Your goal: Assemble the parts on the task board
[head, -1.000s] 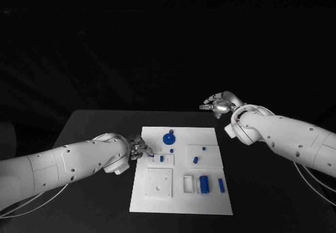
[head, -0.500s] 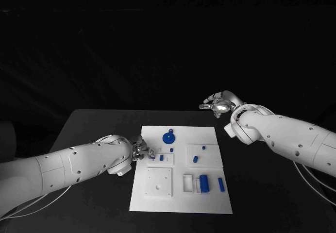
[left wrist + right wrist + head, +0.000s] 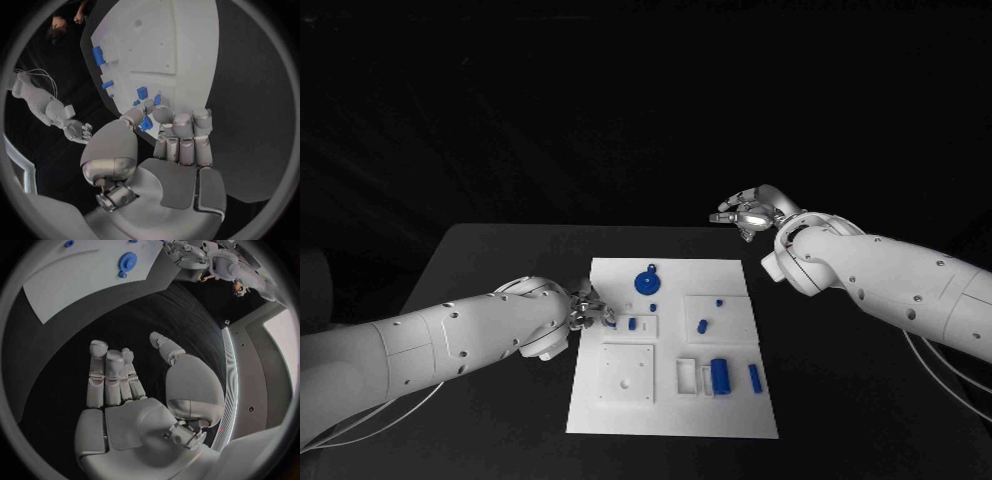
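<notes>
Behind the left hand's (image 3: 169, 135) fingers, a small blue part (image 3: 146, 123) sits half hidden.

One task board (image 3: 672, 398); two hands: left hand (image 3: 589, 306), right hand (image 3: 750, 213); about eight blue parts (image 3: 720, 376).

table (image 3: 502, 260): black
board (image 3: 672, 412): white
parts: blue, such as the gear (image 3: 648, 285) and the long block (image 3: 720, 376)
arms: white, dotted with small dark holes
left hand (image 3: 589, 308): silver, holds a blue part (image 3: 147, 123)
right hand (image 3: 751, 213): silver
</notes>
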Motion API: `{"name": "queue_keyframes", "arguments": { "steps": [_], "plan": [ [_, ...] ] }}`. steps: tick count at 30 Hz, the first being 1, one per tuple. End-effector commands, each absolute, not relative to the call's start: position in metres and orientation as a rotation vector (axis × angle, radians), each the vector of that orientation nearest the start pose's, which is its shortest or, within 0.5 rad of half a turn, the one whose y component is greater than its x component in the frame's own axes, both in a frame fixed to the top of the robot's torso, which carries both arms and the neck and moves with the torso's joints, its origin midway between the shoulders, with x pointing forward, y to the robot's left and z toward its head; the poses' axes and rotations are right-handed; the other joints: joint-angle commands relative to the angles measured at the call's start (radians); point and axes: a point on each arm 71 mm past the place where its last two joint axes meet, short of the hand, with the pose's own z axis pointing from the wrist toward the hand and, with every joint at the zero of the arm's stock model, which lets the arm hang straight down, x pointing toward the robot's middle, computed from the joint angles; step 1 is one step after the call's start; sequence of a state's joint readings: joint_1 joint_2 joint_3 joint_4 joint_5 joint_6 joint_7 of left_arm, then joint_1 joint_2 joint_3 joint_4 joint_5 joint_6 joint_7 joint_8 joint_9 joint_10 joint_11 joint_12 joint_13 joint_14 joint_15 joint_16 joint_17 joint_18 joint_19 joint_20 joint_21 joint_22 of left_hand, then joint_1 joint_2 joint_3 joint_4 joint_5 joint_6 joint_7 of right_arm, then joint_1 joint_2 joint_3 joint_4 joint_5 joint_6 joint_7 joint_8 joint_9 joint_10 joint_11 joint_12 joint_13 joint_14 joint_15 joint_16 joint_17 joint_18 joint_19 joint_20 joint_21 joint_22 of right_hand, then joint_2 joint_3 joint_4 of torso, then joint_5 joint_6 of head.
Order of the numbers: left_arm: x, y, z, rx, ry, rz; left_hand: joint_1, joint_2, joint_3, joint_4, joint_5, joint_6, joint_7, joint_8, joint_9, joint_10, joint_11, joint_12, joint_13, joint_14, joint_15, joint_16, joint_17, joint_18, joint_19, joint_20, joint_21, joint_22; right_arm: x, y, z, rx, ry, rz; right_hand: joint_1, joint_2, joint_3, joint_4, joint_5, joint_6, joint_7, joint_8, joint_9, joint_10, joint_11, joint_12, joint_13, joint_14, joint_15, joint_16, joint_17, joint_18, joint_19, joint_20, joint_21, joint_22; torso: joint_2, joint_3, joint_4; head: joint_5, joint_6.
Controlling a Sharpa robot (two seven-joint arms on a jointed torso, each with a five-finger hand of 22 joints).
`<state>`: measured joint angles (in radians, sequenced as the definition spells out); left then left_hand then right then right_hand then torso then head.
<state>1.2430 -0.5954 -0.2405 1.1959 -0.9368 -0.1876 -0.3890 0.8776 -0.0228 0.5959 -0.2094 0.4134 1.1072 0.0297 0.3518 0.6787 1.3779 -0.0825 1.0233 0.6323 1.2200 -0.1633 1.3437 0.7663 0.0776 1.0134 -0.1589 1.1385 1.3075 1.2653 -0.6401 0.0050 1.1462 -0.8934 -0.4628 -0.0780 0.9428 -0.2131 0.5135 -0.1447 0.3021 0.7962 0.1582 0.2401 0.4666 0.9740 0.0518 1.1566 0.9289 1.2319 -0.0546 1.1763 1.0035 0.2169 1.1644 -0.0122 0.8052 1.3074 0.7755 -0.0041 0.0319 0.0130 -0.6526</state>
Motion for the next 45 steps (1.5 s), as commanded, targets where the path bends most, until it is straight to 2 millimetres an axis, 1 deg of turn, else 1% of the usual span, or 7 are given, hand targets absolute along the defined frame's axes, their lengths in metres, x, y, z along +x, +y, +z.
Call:
{"name": "queue_keyframes", "arguments": {
  "steps": [1, 15, 18, 26, 37, 45],
  "plan": [
    [0.5197, 0.1930, -0.2737, -0.366, 2.159, -0.405, 0.005, 0.008, 0.056, -0.053, 0.003, 0.084, -0.039, 0.069, 0.041, 0.029, -0.038, 0.005, 0.002, 0.033, -0.043, 0.006, 0.001, 0.011, 0.006, -0.108, 0.005, 0.011, 0.5704, -0.2243, -0.1562, 0.513, 1.535, 0.739, -0.002, 0.005, -0.002, 0.006, 0.006, -0.001, 0.008, 0.005, -0.001, 0.000, 0.000, 0.005, -0.002, -0.002, -0.004, 0.002, -0.001, 0.045, 0.001, -0.006, -0.003, 0.017, 0.000, -0.0010, 0.0002, 0.000, -0.001],
    [0.5194, 0.1927, -0.2792, -0.364, 2.165, -0.399, 0.005, 0.009, 0.057, -0.054, 0.003, 0.083, -0.040, 0.069, 0.042, 0.029, -0.038, 0.006, 0.002, 0.033, -0.043, 0.007, 0.001, 0.011, 0.006, -0.108, 0.005, 0.012, 0.5704, -0.2240, -0.1563, 0.513, 1.536, 0.739, -0.003, 0.005, -0.002, 0.006, 0.007, -0.001, 0.008, 0.005, -0.001, 0.000, 0.000, 0.006, -0.003, -0.002, -0.004, 0.002, -0.001, 0.045, 0.001, -0.006, -0.003, 0.017, 0.001, -0.0011, 0.0003, -0.002, -0.007],
    [0.5193, 0.1922, -0.2795, -0.362, 2.167, -0.400, 0.005, 0.009, 0.057, -0.054, 0.003, 0.083, -0.040, 0.069, 0.043, 0.029, -0.038, 0.006, 0.002, 0.033, -0.043, 0.007, 0.001, 0.011, 0.006, -0.108, 0.005, 0.012, 0.5704, -0.2240, -0.1562, 0.512, 1.535, 0.739, -0.003, 0.005, -0.002, 0.006, 0.007, -0.001, 0.008, 0.005, -0.001, -0.001, 0.000, 0.006, -0.003, -0.002, -0.004, 0.003, -0.001, 0.045, 0.001, -0.006, -0.003, 0.018, 0.000, -0.0012, 0.0000, -0.002, -0.006],
    [0.5187, 0.1908, -0.2800, -0.351, 2.177, -0.403, 0.005, 0.010, 0.057, -0.054, 0.003, 0.083, -0.040, 0.070, 0.043, 0.028, -0.038, 0.007, 0.002, 0.033, -0.043, 0.007, 0.001, 0.011, 0.006, -0.108, 0.005, 0.012, 0.5703, -0.2242, -0.1562, 0.512, 1.535, 0.739, -0.002, 0.005, -0.002, 0.006, 0.008, -0.001, 0.008, 0.005, -0.001, -0.001, 0.000, 0.006, -0.004, -0.002, -0.004, 0.003, -0.002, 0.045, 0.002, -0.006, -0.003, 0.018, -0.001, -0.0005, 0.0001, -0.002, -0.009],
    [0.5184, 0.1917, -0.2803, -0.339, 2.184, -0.396, 0.006, 0.010, 0.058, -0.056, 0.003, 0.082, -0.040, 0.070, 0.045, 0.028, -0.039, 0.008, 0.003, 0.033, -0.043, 0.008, 0.001, 0.011, 0.005, -0.108, 0.006, 0.012, 0.5702, -0.2248, -0.1562, 0.512, 1.535, 0.738, -0.002, 0.005, -0.002, 0.006, 0.008, -0.001, 0.008, 0.005, -0.001, -0.001, 0.000, 0.007, -0.004, -0.002, -0.004, 0.003, -0.002, 0.045, 0.002, -0.006, -0.003, 0.018, -0.001, -0.0001, 0.0005, -0.004, -0.008],
    [0.5183, 0.1936, -0.2807, -0.341, 2.183, -0.397, 0.007, 0.010, 0.059, -0.057, 0.003, 0.082, -0.040, 0.071, 0.046, 0.027, -0.039, 0.008, 0.003, 0.033, -0.043, 0.008, 0.001, 0.011, 0.005, -0.108, 0.006, 0.012, 0.5703, -0.2252, -0.1562, 0.512, 1.535, 0.737, -0.003, 0.005, -0.002, 0.006, 0.008, -0.001, 0.008, 0.005, -0.002, -0.001, 0.000, 0.007, -0.005, -0.002, -0.004, 0.003, -0.002, 0.045, 0.002, -0.006, -0.003, 0.018, 0.000, -0.0013, 0.0002, -0.005, -0.008]
  ]
}}
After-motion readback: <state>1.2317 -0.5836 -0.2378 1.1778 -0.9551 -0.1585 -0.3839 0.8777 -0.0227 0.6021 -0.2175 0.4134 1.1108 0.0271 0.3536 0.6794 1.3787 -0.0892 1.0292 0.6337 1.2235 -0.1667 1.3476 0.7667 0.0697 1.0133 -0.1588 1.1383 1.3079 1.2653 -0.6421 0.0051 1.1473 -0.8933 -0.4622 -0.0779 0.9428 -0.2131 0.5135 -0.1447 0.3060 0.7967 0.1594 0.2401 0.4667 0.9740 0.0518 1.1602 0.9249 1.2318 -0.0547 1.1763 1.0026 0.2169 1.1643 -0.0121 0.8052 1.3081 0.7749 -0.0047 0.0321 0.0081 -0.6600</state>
